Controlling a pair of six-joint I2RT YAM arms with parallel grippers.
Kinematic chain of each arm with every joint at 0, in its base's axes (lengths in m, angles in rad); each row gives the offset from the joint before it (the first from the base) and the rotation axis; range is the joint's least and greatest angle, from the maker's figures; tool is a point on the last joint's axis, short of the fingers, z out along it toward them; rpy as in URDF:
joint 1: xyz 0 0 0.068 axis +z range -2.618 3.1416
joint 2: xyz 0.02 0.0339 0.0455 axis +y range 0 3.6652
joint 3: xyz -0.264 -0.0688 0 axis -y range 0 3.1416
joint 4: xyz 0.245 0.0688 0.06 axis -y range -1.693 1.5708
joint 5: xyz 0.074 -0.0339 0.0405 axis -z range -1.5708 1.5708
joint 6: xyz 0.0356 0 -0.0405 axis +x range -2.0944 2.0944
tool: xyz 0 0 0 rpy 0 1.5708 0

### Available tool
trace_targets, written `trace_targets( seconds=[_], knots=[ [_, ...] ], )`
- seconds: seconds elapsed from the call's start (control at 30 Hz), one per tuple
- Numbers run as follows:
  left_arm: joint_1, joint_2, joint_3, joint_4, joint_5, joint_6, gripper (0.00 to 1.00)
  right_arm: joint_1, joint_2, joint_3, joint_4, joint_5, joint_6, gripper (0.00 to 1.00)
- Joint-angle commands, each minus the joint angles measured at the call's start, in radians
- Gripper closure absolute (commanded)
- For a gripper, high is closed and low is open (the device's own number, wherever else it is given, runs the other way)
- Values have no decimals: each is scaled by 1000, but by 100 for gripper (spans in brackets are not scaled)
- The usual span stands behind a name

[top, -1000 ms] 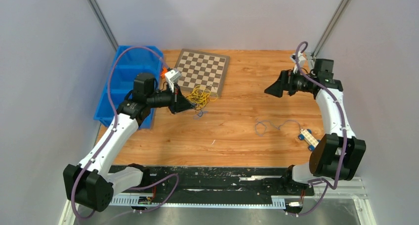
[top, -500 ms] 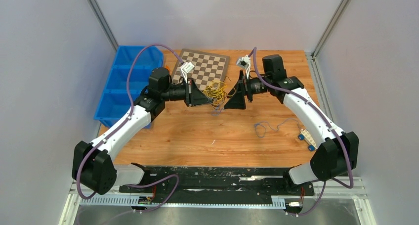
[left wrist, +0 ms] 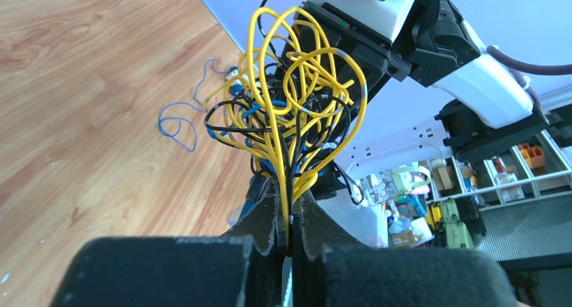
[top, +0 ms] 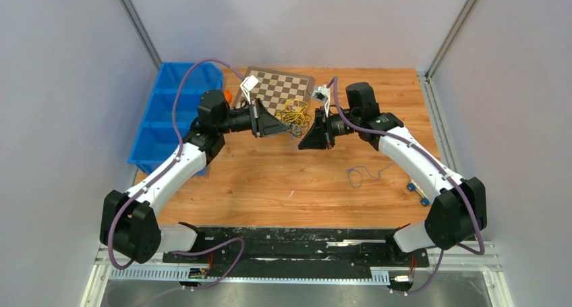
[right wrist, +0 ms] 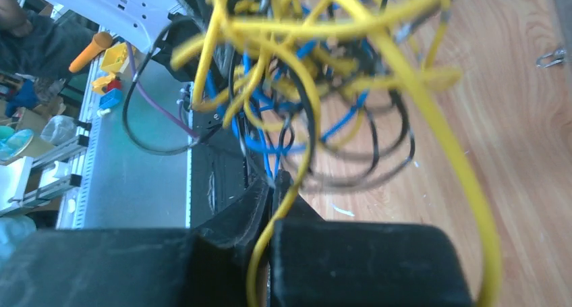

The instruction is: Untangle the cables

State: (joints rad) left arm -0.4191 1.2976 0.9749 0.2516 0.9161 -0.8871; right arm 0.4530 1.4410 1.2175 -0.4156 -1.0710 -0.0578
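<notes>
Wad of cables (top: pixel 295 111) hangs near the tabletop (top: pixel 283 179) far edge; left fingers (left wrist: pixel 264 220) and right fingers (right wrist: pixel 246 209) each clench its strands.

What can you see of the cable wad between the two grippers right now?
The cable wad is a loose ball of thin, flexible wires: mostly yellow loops, with black and blue strands threaded through, all looking plastic-coated. It is tangled, with no strand separated out. The left gripper pinches a bundle of its strands on one side; the right gripper is closed on a yellow strand on the other. It appears lifted off the table.
</notes>
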Motion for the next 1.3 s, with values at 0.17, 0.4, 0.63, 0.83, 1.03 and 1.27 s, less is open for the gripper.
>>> trace_targets(
  seconds=[0.17,0.4,0.63,0.83,1.03,1.27],
  knots=[
    [239,-65,57,-251,-51,241,100,-275,-78,-132,-16,5,-85,100],
    [397,-84,123,-458,-117,424,100,-575,-49,-83,-191,111,-258,100],
    [518,-74,160,-512,-151,497,100,-735,52,-22,-268,219,-396,100],
    [541,-69,151,-458,-34,457,100,-752,108,-20,-272,176,-410,100],
    [515,-82,123,-425,47,393,100,-740,134,27,-272,202,-349,100],
    [631,-84,188,-572,-54,534,100,-967,203,162,-281,255,-342,100]
  ],
)
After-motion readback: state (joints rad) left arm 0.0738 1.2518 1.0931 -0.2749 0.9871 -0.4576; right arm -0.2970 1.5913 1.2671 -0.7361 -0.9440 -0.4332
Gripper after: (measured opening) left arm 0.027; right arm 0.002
